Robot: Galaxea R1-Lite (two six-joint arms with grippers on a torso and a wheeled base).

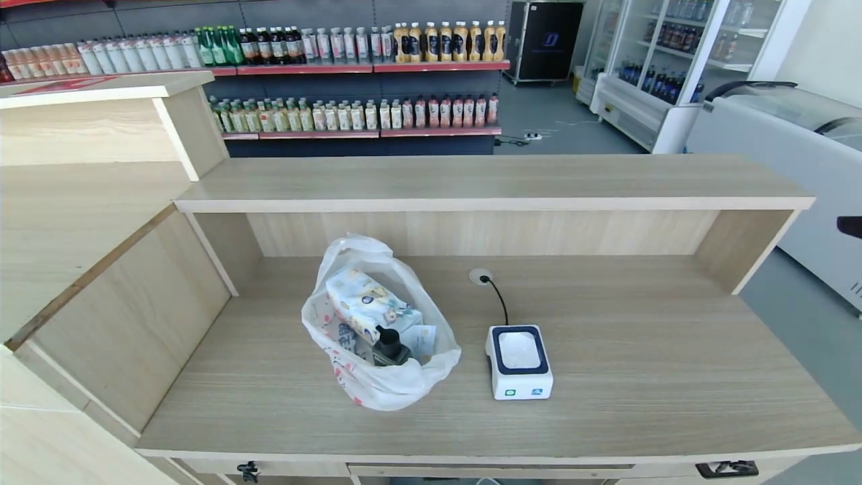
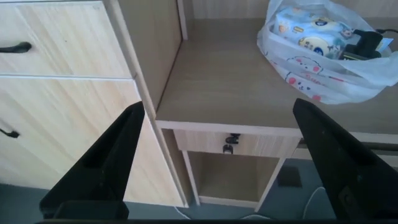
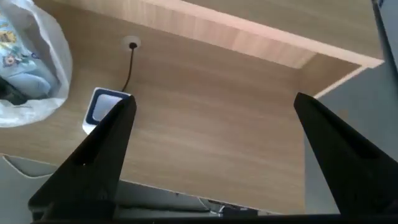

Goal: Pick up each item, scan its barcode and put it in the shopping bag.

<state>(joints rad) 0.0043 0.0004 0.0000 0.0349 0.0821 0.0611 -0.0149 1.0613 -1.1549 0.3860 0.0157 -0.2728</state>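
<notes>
A white plastic shopping bag (image 1: 377,323) stands on the wooden counter (image 1: 640,364), holding a patterned tissue pack (image 1: 367,303) and a dark bottle (image 1: 389,347). To its right sits the white barcode scanner (image 1: 518,360) with a dark-framed window and a black cable. My left gripper (image 2: 214,162) is open, held above and in front of the counter's left front corner, with the bag (image 2: 323,50) beyond it. My right gripper (image 3: 214,155) is open, hanging above the counter's right front part, with the scanner (image 3: 102,109) and bag (image 3: 31,68) off to one side.
A raised shelf (image 1: 491,182) runs along the counter's back, with side walls left and right. Drawers with black handles (image 2: 15,48) stand by the left gripper. Store shelves of bottles (image 1: 350,114) and fridges (image 1: 673,60) lie beyond.
</notes>
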